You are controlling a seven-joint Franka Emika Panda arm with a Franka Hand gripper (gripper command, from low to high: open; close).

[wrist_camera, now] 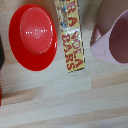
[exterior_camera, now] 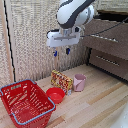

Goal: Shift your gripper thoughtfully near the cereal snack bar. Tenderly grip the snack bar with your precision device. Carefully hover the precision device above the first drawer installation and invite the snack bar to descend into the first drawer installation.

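Yellow-orange target, exterior view: we see the cereal snack bar (exterior_camera: 61, 81) standing on the wooden table (exterior_camera: 95, 107), between the red bowl (exterior_camera: 55, 94) and the pink cup (exterior_camera: 79, 82)
Gripper, exterior view: our gripper (exterior_camera: 61, 51) hangs well above the bar, blue fingertips spread, holding nothing
Wrist view: the cereal snack bar (wrist_camera: 72, 37) lies below us, long axis running across the line from bowl (wrist_camera: 33, 36) to cup (wrist_camera: 111, 37)
Judgement: we need a straight descent, jaws closing across the thin faces

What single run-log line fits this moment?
phase: approach | gripper: open, above snack bar | bar: upright between red bowl and pink cup | top drawer: open
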